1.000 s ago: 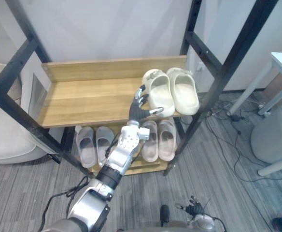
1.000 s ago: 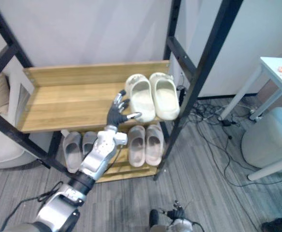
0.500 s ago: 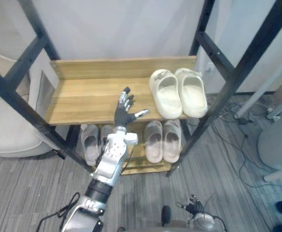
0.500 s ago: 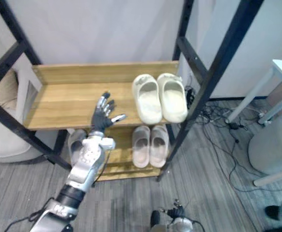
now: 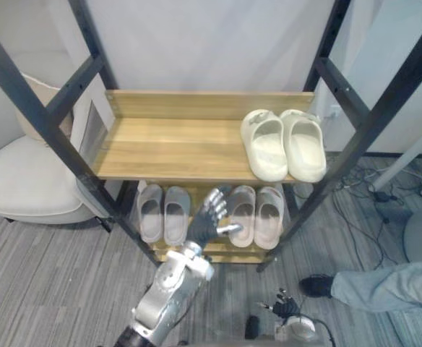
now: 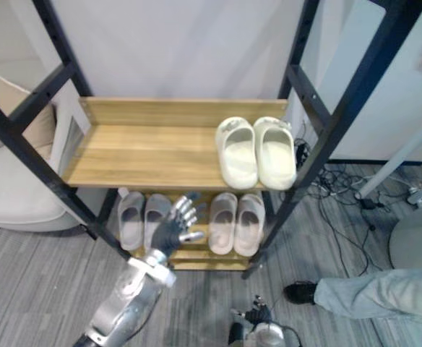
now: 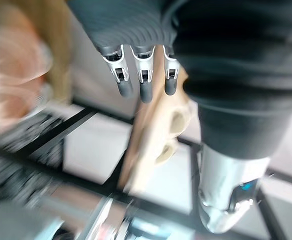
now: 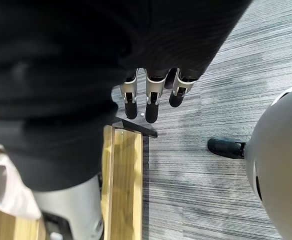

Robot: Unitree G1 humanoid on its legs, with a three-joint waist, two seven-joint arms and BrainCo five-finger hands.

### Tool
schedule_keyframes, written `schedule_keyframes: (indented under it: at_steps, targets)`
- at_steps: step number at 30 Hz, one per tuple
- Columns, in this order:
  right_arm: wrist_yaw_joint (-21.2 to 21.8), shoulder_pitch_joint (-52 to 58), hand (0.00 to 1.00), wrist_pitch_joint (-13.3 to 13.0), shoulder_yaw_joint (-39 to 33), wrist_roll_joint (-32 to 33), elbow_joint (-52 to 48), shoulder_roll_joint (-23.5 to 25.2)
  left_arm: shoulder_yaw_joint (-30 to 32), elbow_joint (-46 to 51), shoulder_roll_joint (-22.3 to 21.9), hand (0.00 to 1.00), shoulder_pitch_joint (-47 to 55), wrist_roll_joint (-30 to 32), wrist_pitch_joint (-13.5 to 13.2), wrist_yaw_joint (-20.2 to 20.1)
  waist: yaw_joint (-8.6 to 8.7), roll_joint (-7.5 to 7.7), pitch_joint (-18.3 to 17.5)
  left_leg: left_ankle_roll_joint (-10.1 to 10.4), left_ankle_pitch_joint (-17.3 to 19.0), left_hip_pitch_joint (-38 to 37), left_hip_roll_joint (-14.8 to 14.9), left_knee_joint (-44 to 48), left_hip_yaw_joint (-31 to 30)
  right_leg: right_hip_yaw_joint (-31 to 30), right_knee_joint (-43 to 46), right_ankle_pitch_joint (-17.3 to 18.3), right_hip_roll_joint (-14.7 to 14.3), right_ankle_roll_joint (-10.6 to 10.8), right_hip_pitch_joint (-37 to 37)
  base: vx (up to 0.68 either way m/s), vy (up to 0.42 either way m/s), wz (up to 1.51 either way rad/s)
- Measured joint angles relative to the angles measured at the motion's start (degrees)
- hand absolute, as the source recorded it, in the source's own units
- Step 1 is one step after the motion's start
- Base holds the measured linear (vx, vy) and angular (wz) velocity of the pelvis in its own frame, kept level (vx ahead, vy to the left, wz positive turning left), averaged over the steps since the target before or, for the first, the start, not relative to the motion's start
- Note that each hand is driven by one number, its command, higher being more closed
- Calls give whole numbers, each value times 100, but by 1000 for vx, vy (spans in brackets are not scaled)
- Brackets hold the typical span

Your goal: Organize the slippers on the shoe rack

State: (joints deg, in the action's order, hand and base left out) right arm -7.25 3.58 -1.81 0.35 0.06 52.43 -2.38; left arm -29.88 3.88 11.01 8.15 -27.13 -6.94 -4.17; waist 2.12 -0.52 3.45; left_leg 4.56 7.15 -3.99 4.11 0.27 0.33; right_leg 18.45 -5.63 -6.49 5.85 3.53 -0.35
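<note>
No text or label seems readable anywhere.

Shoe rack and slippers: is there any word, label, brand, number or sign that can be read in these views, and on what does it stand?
No text to quote: nothing legible in any view.
The cream slippers on the upper shelf and the grey slippers below it show plain surfaces with no print visible.

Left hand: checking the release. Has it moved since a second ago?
Yes: the left hand, open, has drawn back from beside the cream slippers to in front of the rack.
</note>
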Motion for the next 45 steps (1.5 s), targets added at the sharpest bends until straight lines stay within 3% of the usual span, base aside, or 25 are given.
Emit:
schedule_keyframes:
  at_steps: [2,7,10,18,29,45]
  targets:
    - [-1,-7,0,7,0,0,84,0,-47,-595,-8,0,45,57,16,-69,-24,1,-1,1,-1,-3,-3,6,-79,66,0,20,5,8,42,19,7,18]
    - [-12,-20,0,-54,12,4,160,5,138,-2057,-81,0,22,948,26,-41,-64,17,-12,9,-20,68,-11,40,-275,276,1,44,23,17,66,27,6,20]
    - [-31,-44,0,-108,8,4,250,5,645,-3343,-291,0,-91,1448,65,187,-70,44,1,9,-20,77,-21,92,-424,390,1,50,30,22,159,8,9,20]
    - [-77,-11,0,-117,-22,6,357,14,1804,-5348,-385,0,-249,2062,132,840,-123,228,45,2,-33,-10,-53,92,-430,345,0,87,58,29,251,-28,14,2]
    - [-180,-25,0,-176,-246,7,609,0,2635,-6090,-517,0,-293,2942,276,1300,-127,240,37,2,-32,-38,-56,79,-393,291,1,88,58,30,254,-1,1,0]
    - [-190,-17,0,-213,-253,2,734,-6,2866,-6306,-565,0,-354,2993,271,1310,-123,230,42,1,-31,-108,-53,23,-276,183,1,96,52,41,256,-1,10,-3]
